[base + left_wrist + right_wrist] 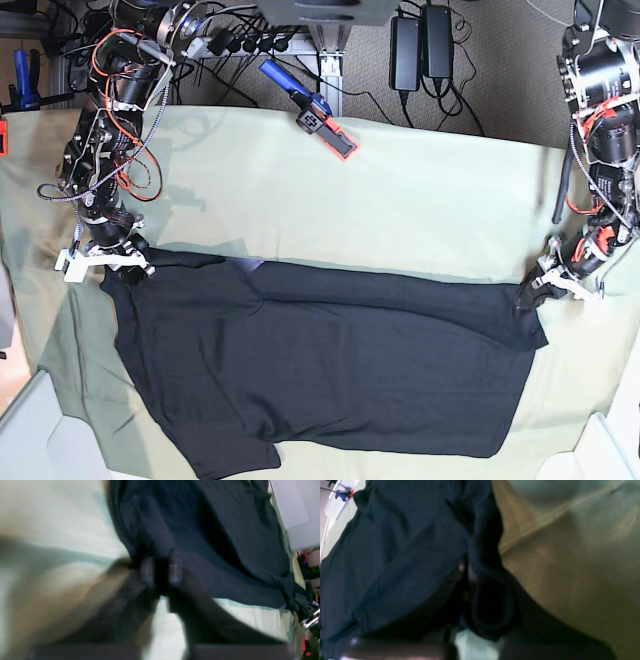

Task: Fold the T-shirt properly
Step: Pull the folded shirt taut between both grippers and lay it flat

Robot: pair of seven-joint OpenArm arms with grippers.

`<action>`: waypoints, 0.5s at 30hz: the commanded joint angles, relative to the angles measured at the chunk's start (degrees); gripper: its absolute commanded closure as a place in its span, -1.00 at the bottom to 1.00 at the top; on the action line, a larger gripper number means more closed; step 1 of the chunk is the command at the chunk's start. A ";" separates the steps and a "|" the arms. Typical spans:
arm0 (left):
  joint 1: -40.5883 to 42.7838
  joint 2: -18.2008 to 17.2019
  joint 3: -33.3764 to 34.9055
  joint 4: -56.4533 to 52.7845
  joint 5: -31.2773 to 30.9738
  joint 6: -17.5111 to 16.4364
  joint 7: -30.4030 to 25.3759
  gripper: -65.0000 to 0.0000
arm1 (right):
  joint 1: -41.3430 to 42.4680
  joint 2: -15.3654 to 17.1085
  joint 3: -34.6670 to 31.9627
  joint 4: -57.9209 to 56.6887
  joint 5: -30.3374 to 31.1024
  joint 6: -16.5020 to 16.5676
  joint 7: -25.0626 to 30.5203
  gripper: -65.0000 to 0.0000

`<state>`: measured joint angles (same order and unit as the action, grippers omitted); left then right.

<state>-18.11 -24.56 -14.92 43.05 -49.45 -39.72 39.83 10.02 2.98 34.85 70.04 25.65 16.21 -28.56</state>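
Note:
The black T-shirt lies spread, plain side up, on the pale green cloth, stretched sideways between both arms. At the base view's right, my left gripper pinches the shirt's right-hand edge. In the left wrist view its fingers stand close together on dark fabric, blurred. On the base view's left, my right gripper holds the shirt's upper left corner. The right wrist view shows the right gripper with cloth bunched around it.
A blue and orange tool lies on the cloth at the back middle. Cables and power bricks hang behind the table. White bins sit at the front left corner and the front right corner.

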 commanded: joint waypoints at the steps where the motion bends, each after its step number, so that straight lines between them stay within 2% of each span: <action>1: -1.46 -1.05 -0.11 0.72 -0.85 -0.28 -0.55 1.00 | 0.74 0.48 -0.11 0.70 0.26 3.10 0.17 1.00; 5: -1.75 -2.05 -0.11 0.90 -3.17 -0.28 1.75 1.00 | 0.72 0.70 -0.11 0.83 1.05 3.19 -2.29 1.00; 8: -1.75 -3.82 -0.11 0.94 -8.35 -0.28 6.56 1.00 | 0.70 1.97 -0.11 1.20 5.62 4.31 -8.90 1.00; 11: -1.68 -5.70 -0.07 0.94 -12.66 -0.28 13.66 1.00 | 0.35 4.15 -0.11 2.34 9.49 5.03 -14.78 1.00; 13: -1.57 -6.88 0.37 0.94 -16.76 -0.28 18.14 1.00 | -1.22 5.86 -0.13 3.91 10.40 5.73 -15.08 1.00; 15: -1.38 -8.37 1.53 0.94 -19.32 -0.28 19.39 1.00 | -3.41 7.72 -0.46 5.77 11.89 5.73 -15.08 1.00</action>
<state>-18.20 -31.42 -13.06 43.11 -67.70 -39.72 59.68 6.02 9.52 34.11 74.81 37.30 18.06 -44.18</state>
